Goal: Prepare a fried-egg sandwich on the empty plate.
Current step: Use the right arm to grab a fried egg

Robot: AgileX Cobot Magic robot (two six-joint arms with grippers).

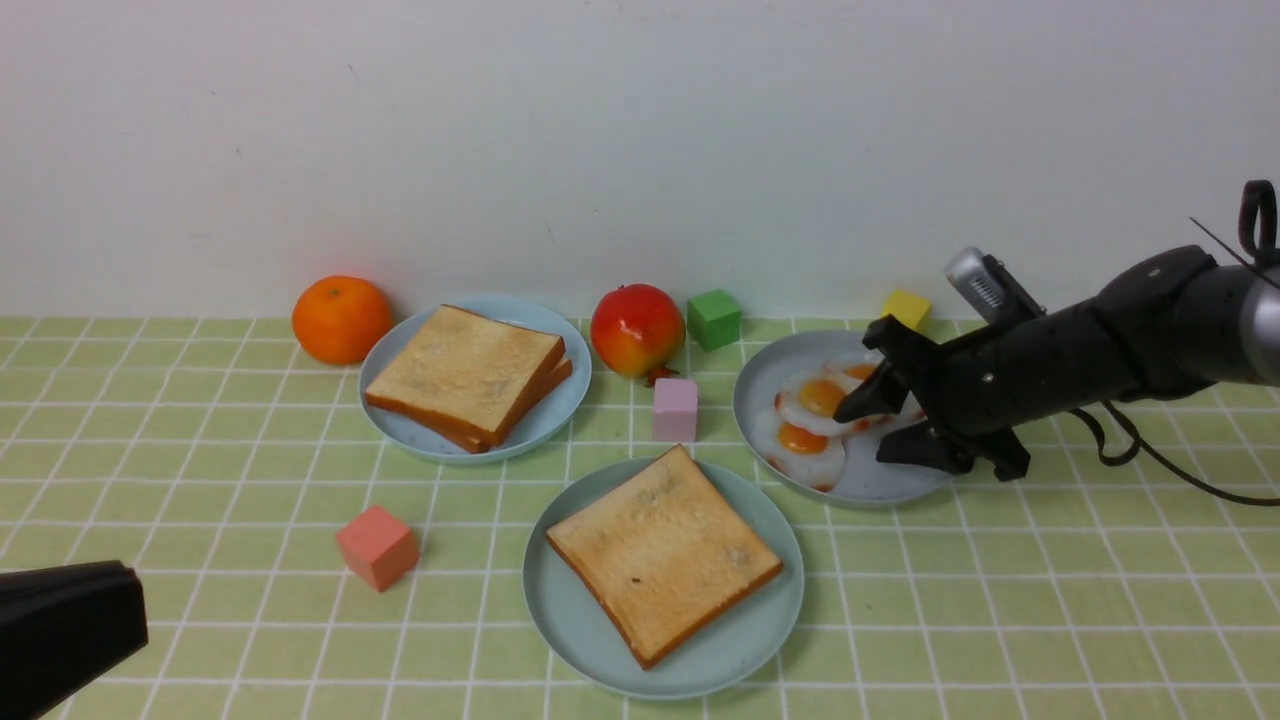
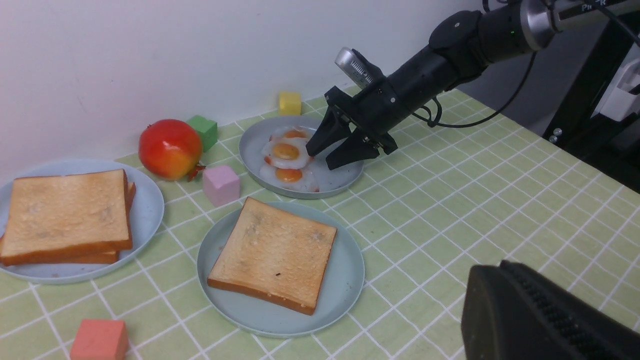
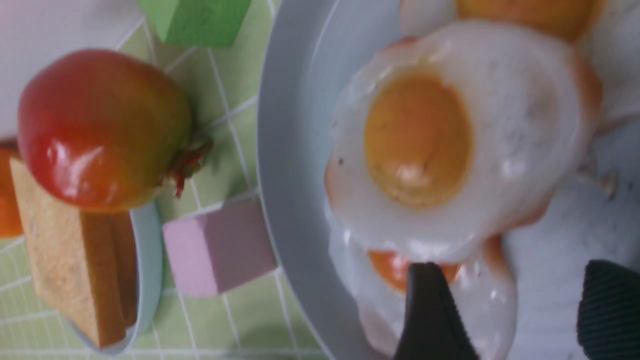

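Left gripper point(image 1: 60, 625), nearest, sits closed, holding nothing. Right gripper point(image 1: 862, 437) hangs wide open and empty over the eggs point(image 1: 805, 445). It should pinch only the top egg point(image 3: 420, 140) by its rim, lifting it clear of the others. Toast point(image 1: 665, 555) lies on the mint plate point(image 1: 560, 625). Arm lettering point(image 2: 592, 7) is unreadable.

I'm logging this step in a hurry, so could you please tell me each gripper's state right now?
Left gripper: closed.
Right gripper: open, empty, over the eggs.

Toast point(image 1: 663, 553) on near plate point(image 1: 560, 620), eggs point(image 1: 812, 420) on right plate point(image 1: 860, 485)
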